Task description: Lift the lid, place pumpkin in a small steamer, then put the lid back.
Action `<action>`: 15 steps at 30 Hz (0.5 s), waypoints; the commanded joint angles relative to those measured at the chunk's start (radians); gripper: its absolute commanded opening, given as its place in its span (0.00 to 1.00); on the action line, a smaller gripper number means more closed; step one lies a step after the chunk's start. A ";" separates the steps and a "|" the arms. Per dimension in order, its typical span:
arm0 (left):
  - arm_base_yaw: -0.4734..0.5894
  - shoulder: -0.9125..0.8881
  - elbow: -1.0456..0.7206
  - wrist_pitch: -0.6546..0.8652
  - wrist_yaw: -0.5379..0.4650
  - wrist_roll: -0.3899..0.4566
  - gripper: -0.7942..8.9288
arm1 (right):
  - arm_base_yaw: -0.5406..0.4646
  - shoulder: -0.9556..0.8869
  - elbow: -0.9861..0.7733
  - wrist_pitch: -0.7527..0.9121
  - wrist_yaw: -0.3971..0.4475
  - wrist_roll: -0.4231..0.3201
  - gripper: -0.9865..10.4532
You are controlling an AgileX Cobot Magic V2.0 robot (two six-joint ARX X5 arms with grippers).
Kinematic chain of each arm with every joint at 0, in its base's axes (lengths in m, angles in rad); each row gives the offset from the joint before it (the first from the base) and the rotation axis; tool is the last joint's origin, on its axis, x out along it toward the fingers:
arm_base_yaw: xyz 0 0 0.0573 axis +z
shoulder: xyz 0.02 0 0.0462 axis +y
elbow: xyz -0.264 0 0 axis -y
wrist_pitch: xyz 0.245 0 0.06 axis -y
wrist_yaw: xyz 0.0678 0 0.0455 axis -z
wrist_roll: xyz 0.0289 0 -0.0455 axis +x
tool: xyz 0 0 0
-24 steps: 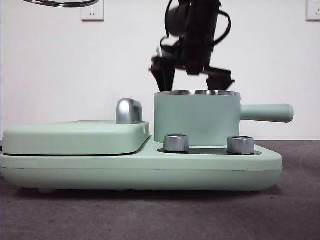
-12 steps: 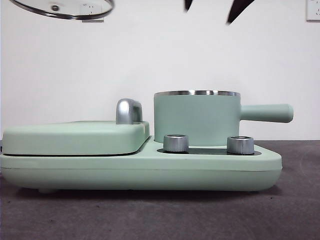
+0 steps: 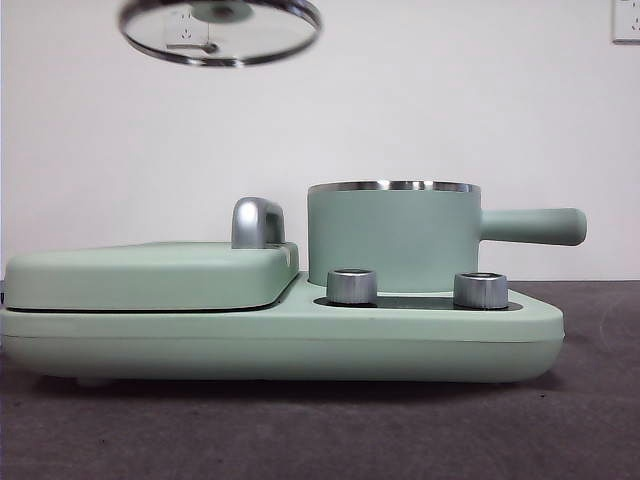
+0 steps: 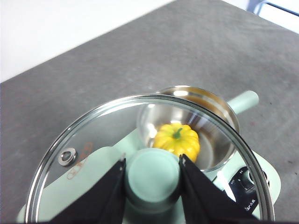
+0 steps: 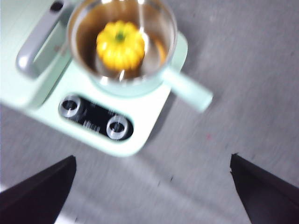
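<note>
While the lid hangs high at the upper left of the front view, tilted so its glass underside shows, the left gripper clamps its mint-green knob between both jaws; no arm is visible from the front. Low at the left sits the flat rectangular cover with its chrome handle, resting on the wide appliance base. Right of it the small steamer stands upright on the base behind two silver knobs, its long straight handle lying level and pointing right. From the front its wall hides the inside. Both wrist views look down into the steel bowl and show the pumpkin sitting on the bottom, stem up; through the held glass it appears again. The right gripper is high above the table on the near side of the base, its jaws spread wide with nothing between them, the picture blurred.
</note>
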 commanded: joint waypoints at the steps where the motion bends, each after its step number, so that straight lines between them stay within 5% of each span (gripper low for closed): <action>1: -0.025 0.045 0.017 0.058 0.007 0.075 0.10 | 0.011 -0.172 -0.134 0.092 -0.061 0.037 0.54; 8: -0.075 0.138 0.017 0.169 0.080 0.187 0.10 | 0.025 -0.518 -0.393 0.228 -0.194 0.051 0.54; 15: -0.122 0.220 0.017 0.306 0.111 0.202 0.10 | 0.025 -0.715 -0.523 0.230 -0.245 0.079 0.54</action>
